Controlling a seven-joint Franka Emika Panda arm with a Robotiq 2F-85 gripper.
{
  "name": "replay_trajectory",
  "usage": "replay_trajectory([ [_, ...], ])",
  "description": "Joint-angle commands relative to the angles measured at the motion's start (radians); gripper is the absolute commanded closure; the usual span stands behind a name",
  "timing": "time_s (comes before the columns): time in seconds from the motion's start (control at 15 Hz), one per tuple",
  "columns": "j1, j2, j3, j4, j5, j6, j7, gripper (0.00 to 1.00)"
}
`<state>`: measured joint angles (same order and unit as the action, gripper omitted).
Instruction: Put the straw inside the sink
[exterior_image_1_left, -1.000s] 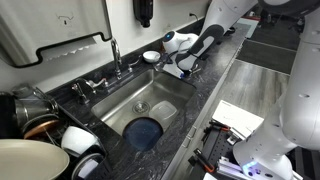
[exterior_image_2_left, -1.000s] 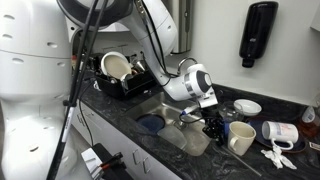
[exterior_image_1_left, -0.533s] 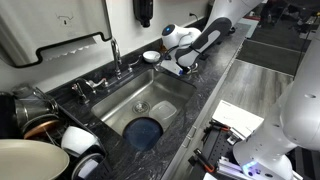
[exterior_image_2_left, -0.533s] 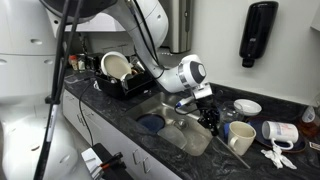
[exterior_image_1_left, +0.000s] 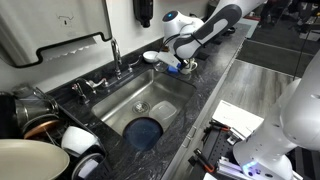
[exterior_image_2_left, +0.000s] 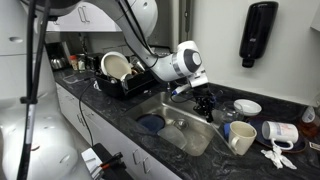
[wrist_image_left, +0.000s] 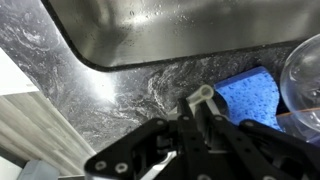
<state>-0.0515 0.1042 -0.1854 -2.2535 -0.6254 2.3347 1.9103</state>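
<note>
The stainless-steel sink (exterior_image_1_left: 168, 92) is set in dark speckled stone and shows in both exterior views (exterior_image_2_left: 190, 138); in the wrist view it lies along the top (wrist_image_left: 180, 30). My gripper (exterior_image_1_left: 183, 64) hangs over the counter at the sink's far corner, also seen in an exterior view (exterior_image_2_left: 206, 108). In the wrist view the gripper (wrist_image_left: 198, 118) is shut on a pale straw (wrist_image_left: 203, 97), whose open end sticks out past the fingers above the stone, just outside the sink rim.
A blue sponge (wrist_image_left: 250, 95) and a glass bowl (wrist_image_left: 305, 70) lie beside the gripper. A chrome faucet (exterior_image_1_left: 115, 52) stands behind the sink. A blue round dish (exterior_image_1_left: 145, 131) sits in the basin. A cream mug (exterior_image_2_left: 240, 138), a dish rack (exterior_image_2_left: 120, 75) and piled dishes (exterior_image_1_left: 40, 135) crowd the counter.
The arm has moved toward the sink and risen a little, keeping the gripper at the sink's far corner.
</note>
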Motion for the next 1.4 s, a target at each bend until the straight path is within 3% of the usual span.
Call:
replay_trajectory([
  [0.0, -0.022, -0.065, 0.018, -0.022, 0.07, 0.045, -0.105, 0.97],
  [0.4, -0.013, -0.109, 0.041, -0.002, 0.087, 0.013, -0.178, 0.97],
  [0.8, -0.015, -0.159, 0.063, -0.018, 0.084, -0.001, -0.169, 0.97],
  [1.2, -0.031, -0.119, 0.061, -0.035, 0.07, 0.024, -0.178, 0.97],
  [1.27, -0.034, -0.109, 0.056, -0.047, 0.095, 0.057, -0.204, 0.7],
  [1.33, -0.04, -0.096, 0.05, -0.059, 0.117, 0.096, -0.226, 0.62],
])
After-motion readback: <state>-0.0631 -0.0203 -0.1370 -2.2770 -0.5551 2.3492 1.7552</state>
